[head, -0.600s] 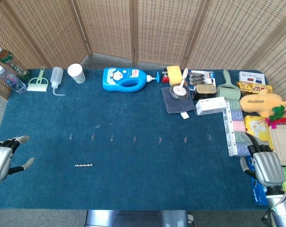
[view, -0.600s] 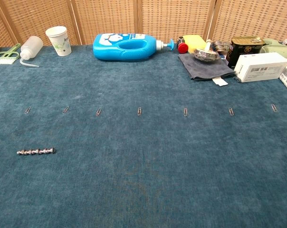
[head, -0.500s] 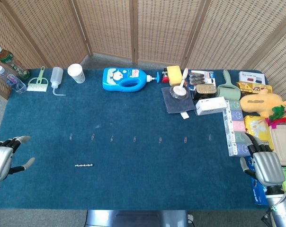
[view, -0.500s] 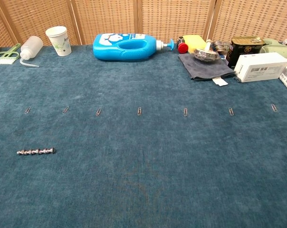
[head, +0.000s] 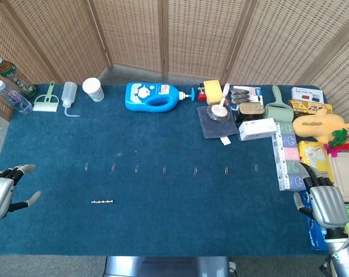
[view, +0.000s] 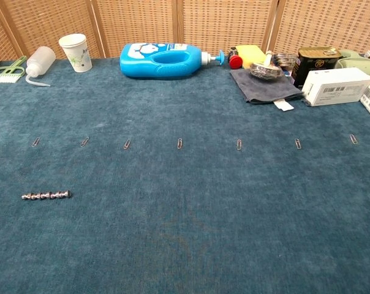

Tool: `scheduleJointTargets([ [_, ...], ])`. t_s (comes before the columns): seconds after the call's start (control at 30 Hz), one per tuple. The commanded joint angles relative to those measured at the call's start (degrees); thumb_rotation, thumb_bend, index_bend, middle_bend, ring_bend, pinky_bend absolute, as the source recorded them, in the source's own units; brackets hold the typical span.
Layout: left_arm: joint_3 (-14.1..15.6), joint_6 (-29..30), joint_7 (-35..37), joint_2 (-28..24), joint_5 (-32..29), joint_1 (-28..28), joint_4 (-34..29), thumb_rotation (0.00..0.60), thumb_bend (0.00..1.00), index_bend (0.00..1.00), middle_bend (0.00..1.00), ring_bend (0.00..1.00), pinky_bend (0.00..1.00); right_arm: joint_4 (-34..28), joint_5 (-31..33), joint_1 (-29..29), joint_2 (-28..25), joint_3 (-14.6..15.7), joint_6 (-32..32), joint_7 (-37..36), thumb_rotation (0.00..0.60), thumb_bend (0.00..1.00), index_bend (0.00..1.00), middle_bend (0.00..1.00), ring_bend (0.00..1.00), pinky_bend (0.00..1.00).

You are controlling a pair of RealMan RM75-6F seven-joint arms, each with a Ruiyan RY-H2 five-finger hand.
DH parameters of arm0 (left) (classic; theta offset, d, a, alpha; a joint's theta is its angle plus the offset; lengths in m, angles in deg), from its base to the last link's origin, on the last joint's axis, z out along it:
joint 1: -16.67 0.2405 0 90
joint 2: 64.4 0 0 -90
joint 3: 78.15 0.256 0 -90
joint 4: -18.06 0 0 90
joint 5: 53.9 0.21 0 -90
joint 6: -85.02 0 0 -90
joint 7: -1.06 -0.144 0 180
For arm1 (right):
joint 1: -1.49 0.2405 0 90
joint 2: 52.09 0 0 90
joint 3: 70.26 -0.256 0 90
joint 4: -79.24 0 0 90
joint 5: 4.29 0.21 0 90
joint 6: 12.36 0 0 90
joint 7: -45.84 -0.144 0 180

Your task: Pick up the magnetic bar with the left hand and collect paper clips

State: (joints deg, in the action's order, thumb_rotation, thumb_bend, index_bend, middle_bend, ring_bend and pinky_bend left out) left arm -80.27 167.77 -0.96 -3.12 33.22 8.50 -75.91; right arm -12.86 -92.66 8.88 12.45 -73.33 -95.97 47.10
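The magnetic bar [head: 102, 202] [view: 46, 195], a short silver beaded rod, lies flat on the blue cloth near the front left. Several paper clips form a row behind it, from the leftmost clip [head: 86, 167] [view: 35, 141] to the rightmost clip [head: 256, 168] [view: 353, 139]. My left hand [head: 2, 193] hovers at the table's left edge, well left of the bar, fingers spread and holding nothing. My right hand [head: 325, 203] hovers at the right edge, fingers apart and empty. The chest view shows neither hand.
Along the back stand bottles [head: 7, 81], a small brush [head: 46, 101], a squeeze bottle [head: 69, 95], a paper cup [head: 93, 89] and a blue detergent jug [head: 154, 96]. Boxes, a grey cloth [head: 216, 123] and a plush toy [head: 320, 124] crowd the right side.
Nothing moved.
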Motion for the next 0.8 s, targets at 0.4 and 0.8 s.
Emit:
scheduleJointTargets([
  [0.4, -1.9, -4.8, -4.7, 0.9, -1.5, -4.2, -0.3, 0.489, 0.21, 0.21, 0.42, 0.47, 0.47, 0.2, 1.6, 1.0, 0.6, -0.9, 1.7, 0.6, 0.600, 0.50, 0.01, 0.14, 0.15, 0.25],
  [0.8, -2.5, -7.1, -9.3, 4.6, -1.6, -7.2, 0.5, 0.545, 0.24, 0.33, 0.95, 0.98, 0.98, 1.4, 3.0, 1.8, 1.5, -1.3, 3.5, 0.3, 0.600, 0.50, 0.01, 0.14, 0.15, 0.25],
])
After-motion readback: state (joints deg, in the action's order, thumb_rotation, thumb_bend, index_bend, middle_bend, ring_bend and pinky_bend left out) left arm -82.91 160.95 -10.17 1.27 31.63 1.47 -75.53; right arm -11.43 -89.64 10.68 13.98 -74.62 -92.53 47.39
